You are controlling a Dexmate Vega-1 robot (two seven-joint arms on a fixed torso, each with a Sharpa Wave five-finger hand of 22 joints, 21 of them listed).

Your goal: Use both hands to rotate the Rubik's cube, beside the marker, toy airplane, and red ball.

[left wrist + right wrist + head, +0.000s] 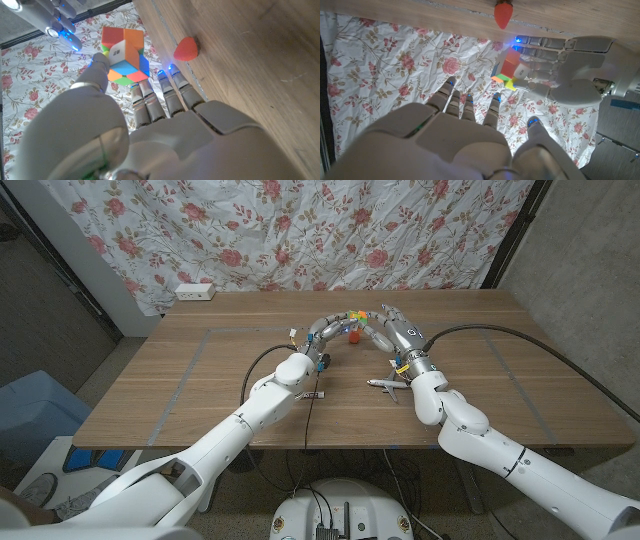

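Wooden table (200, 380) carries toy airplane (386, 385), red ball (352, 335), possibly a marker (314, 394).

The Rubik's cube (125, 55) sits raised off the table (200, 380) in the left hand (325, 332), with the right hand (395, 330) just beside it on its other side. The red ball (352, 336) lies on the table between and below the two hands. The toy airplane (385, 385) lies behind the right hand, toward the robot, and the marker (313, 394) lies behind the left hand.
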